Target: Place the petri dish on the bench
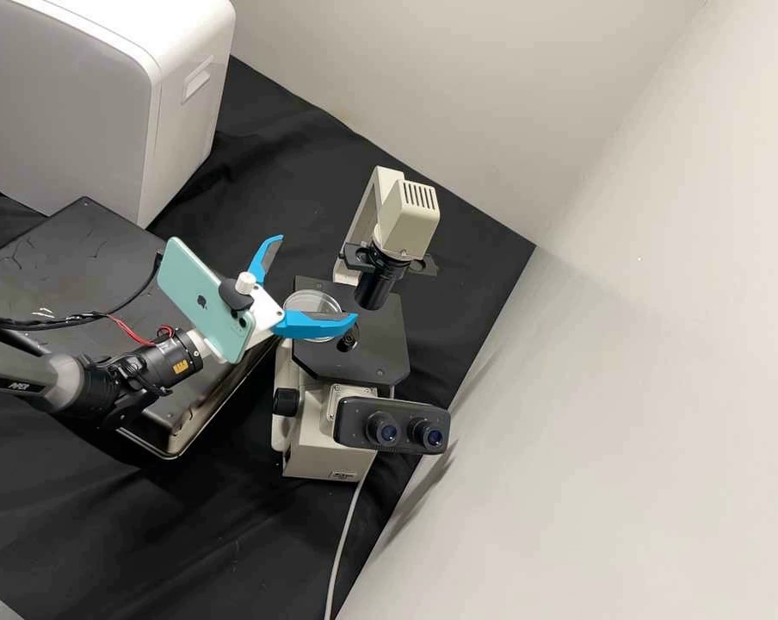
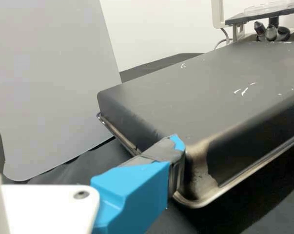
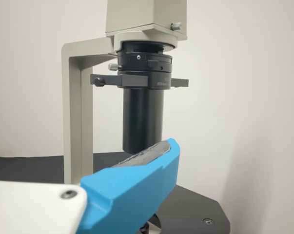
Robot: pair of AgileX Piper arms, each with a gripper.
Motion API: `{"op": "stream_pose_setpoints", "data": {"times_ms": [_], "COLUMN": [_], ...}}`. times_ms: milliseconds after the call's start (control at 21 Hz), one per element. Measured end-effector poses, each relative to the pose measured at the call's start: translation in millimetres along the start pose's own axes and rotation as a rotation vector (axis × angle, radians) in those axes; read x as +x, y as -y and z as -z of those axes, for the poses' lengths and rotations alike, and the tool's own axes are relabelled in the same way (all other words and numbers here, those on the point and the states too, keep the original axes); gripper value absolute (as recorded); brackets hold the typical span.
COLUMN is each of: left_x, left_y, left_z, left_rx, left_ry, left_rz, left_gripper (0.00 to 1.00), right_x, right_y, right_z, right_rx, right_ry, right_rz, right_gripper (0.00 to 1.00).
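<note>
ok so my right pincer (image 1: 317, 279) is spread wide over the microscope stage (image 1: 380, 344), and the petri dish (image 1: 307, 300) is sitting flat on that stage, not on the bench (image 1: 148, 517) yet. From the high view the dish lies roughly between my two blue fingers (image 1: 320, 324), with the nearer one crossing over its edge; can't tell if it's actually touching the dish or just above it. Not pinching anything, the other finger is well apart, up in the air. From that wrist I'm looking straight at the black condenser tube (image 3: 143, 117) just beyond my finger.

My left pincer (image 2: 84, 136) is spread too, holding nothing, one fingertip right at the corner of a dark upturned tray (image 2: 210, 97), with the white box (image 2: 44, 83) standing behind it
</note>
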Motion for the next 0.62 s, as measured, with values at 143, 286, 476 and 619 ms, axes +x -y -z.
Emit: {"op": "stream_pose_setpoints", "data": {"times_ms": [143, 286, 476, 619], "left_x": [0.2, 0.2, 0.3, 0.3], "left_y": [0.5, 0.5, 0.8, 0.8], "left_z": [-0.2, -0.2, -0.2, -0.2], "left_rx": [-0.002, -0.002, -0.003, -0.008], "left_ry": [0.001, 0.001, 0.001, 0.0], "left_rz": [0.002, 0.002, 0.004, 0.003], "left_gripper": [1.0, 1.0, 1.0, 1.0], "right_x": [0.0, -0.6, -4.6, -7.1], "right_y": [0.0, 1.3, 9.5, 17.9], "right_z": [0.0, -1.3, -9.3, -12.7], "right_rx": [0.0, 0.0, -0.001, 0.009], "right_ry": [0.0, 0.005, 0.034, 0.056], "right_rz": [0.0, 0.005, 0.035, 0.057], "right_gripper": [1.0, 1.0, 1.0, 1.0]}}
